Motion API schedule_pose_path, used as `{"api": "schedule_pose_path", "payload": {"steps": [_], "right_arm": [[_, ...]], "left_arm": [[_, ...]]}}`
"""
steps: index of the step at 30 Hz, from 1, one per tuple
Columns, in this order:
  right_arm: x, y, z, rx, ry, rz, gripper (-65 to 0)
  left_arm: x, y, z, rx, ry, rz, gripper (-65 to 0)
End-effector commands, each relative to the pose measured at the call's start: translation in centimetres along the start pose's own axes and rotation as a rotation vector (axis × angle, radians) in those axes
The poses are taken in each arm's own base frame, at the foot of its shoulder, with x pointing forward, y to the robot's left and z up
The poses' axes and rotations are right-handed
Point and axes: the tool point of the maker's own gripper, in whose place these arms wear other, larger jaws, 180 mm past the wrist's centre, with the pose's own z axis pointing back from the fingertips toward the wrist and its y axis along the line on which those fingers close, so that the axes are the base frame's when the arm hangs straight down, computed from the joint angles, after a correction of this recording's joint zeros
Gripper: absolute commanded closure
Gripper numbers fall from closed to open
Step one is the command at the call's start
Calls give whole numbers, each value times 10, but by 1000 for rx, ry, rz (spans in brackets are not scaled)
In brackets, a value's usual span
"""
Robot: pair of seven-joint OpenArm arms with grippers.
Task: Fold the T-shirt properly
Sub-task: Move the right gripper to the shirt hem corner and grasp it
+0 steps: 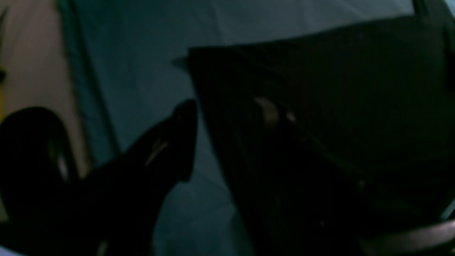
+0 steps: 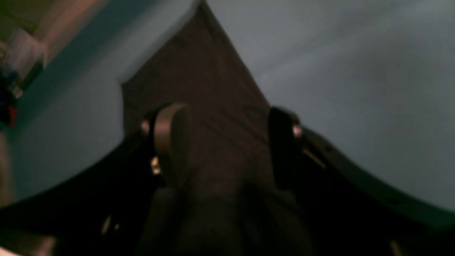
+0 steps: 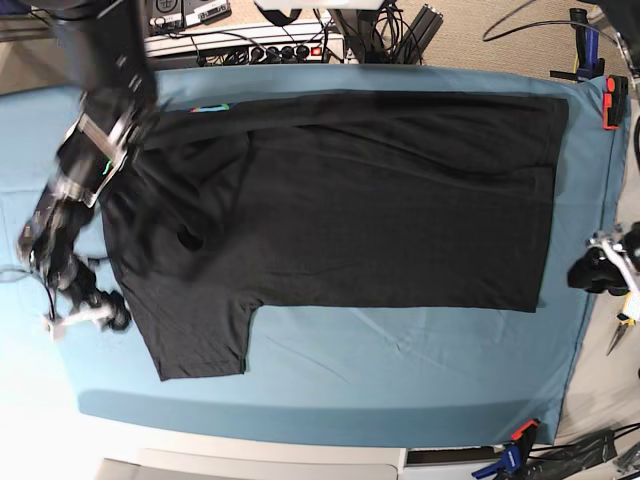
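The black T-shirt (image 3: 350, 200) lies partly folded on the teal table cloth (image 3: 400, 360), with its hem at the right and one sleeve (image 3: 195, 335) pointing at the front left. My right gripper (image 3: 85, 305) hangs blurred at the table's left edge beside that sleeve. In its wrist view the right gripper (image 2: 225, 142) is open, its two fingers (image 2: 170, 142) wide apart with dark fabric (image 2: 213, 106) lying beneath them. My left gripper (image 3: 600, 268) sits off the table's right edge, beyond the hem. Its wrist view is very dark: the left gripper (image 1: 227, 113) shows jaws apart, over a shirt corner (image 1: 320, 106).
A red clamp (image 3: 610, 100) grips the table's back right edge and an orange-and-blue clamp (image 3: 515, 440) the front right. A power strip and cables (image 3: 260, 45) lie behind the table. Pliers (image 3: 620, 335) rest off the right edge.
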Motion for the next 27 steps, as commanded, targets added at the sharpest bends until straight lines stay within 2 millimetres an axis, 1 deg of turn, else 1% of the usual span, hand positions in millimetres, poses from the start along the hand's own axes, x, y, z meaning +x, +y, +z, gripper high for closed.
{"api": "schedule_pose_path", "payload": {"steps": [1, 4, 6, 8, 10, 12, 14, 16, 19, 21, 27], "right_arm": [[38, 6, 5, 23, -73, -9, -347], [51, 2, -1, 34, -67, -83, -347], [51, -10, -1, 10, -52, -111, -347], [46, -26, 3, -39, -26, -99, -347], [35, -47, 7, -109, 2, -71, -347], [22, -62, 9, -150, 20, -53, -347], [6, -74, 8, -179, 38, -40, -347], [-8, -80, 7, -190, 48, -41, -347], [-23, -84, 5, -194, 64, -45, -346], [-27, -81, 3, -182, 66, -52, -346], [-27, -63, -5, -109, 57, -60, -346]], "left_arm": [[23, 5, 11, 13, -56, -31, -269], [20, 8, 11, 28, -40, -40, -269], [20, 8, 11, 29, -37, -40, -269], [19, 8, 11, 29, -35, -39, -269], [20, 8, 11, 27, -37, -38, -269], [20, 7, 11, 26, -37, -37, -269], [20, 7, 11, 25, -37, -36, -269], [20, 7, 11, 24, -38, -36, -269], [20, 7, 11, 24, -38, -36, -269], [20, 7, 11, 24, -38, -36, -269], [20, 6, 10, 20, -41, -33, -269]]}}
